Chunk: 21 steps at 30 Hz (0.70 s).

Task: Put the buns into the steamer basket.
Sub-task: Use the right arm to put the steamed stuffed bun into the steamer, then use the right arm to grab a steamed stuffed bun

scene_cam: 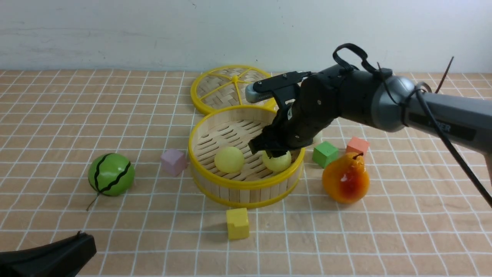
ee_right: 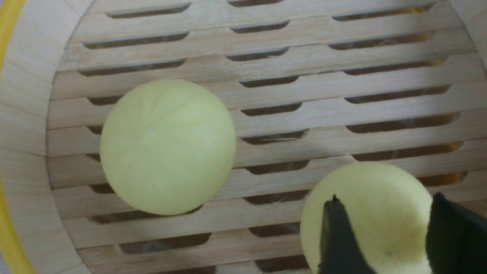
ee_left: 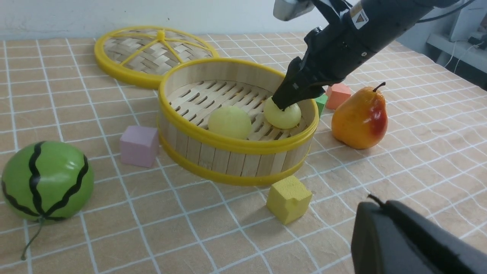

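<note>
Currently: steamer basket (scene_cam: 246, 188), round, upright bamboo slats, glossy yellow rims, slotted floor. Inside rest two matte, pale-yellow spherical buns (scene_cam: 229, 159); right gripper (ee_right: 386, 201) straddles one, black fingers (ee_right: 338, 243) parted, grip undeterminable. Left gripper (scene_cam: 82, 244), smooth black, closed, well apart.

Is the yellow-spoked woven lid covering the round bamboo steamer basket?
No, the flat woven lid lies behind the open bamboo basket.

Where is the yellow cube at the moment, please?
In the front view the yellow cube lies near the middle, just on the robot's side of the basket and apart from it, with the pear to its right.
</note>
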### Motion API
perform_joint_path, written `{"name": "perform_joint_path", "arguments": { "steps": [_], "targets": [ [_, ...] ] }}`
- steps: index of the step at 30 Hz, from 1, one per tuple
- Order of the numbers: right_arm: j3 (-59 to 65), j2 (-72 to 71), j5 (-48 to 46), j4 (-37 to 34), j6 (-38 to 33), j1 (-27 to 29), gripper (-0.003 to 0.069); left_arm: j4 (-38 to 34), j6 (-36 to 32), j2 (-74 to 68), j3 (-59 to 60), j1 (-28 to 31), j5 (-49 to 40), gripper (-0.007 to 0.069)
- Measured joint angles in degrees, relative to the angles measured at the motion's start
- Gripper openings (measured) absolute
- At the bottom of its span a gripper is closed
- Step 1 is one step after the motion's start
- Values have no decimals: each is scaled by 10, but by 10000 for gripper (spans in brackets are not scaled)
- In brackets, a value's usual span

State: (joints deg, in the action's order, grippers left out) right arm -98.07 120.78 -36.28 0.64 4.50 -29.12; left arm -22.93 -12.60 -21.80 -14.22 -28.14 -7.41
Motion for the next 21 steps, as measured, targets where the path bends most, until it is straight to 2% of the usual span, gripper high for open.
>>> {"name": "perform_joint_path", "arguments": {
  "steps": [3, 6, 9, 12, 16, 21],
  "targets": [
    [-12, -11, -15, 8, 0, 4, 445, 0, 0, 0, 0, 0, 0, -11],
    [-25, -28, -19, 35, 6, 17, 461, -1, 0, 0, 0, 0, 1, -10],
    [-38, -36, -18, 60, 38, 50, 437, -1, 0, 0, 0, 0, 2, -7],
    [-49, -12, 0, 62, 79, 98, 364, -1, 0, 0, 0, 0, 3, -6],
    [-65, 26, 19, 40, 84, 121, 317, -2, 0, 0, 0, 0, 4, -2],
    [-95, 59, 27, 22, 84, 125, 307, -2, 0, 0, 0, 0, 4, -3]
  ]
}}
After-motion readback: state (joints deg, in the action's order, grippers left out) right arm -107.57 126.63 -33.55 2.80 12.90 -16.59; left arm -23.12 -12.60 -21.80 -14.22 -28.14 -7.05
